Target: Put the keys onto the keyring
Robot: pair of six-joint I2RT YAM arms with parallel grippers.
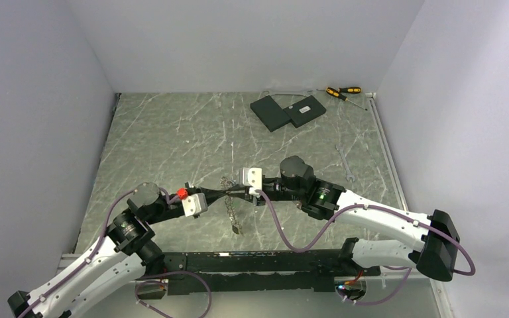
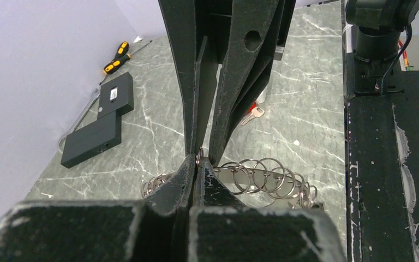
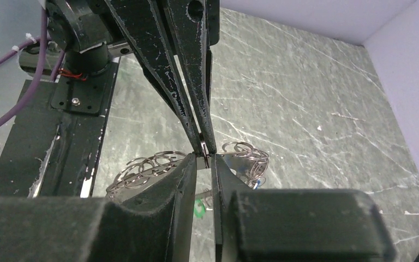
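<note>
Left gripper [image 2: 197, 165] pinches keyring [image 2: 262, 177]; right gripper [image 3: 204, 164] narrow, tip-to-tip (mid-table, walls [image 1: 238, 40] well apart).

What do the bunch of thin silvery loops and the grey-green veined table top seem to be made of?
The bunch of thin silvery loops: metal wire, probably steel, polished; it glints with bright highlights. The grey-green veined table top: looks like marble, but it may be a printed laminate or mat; white veins, dull sheen.
</note>
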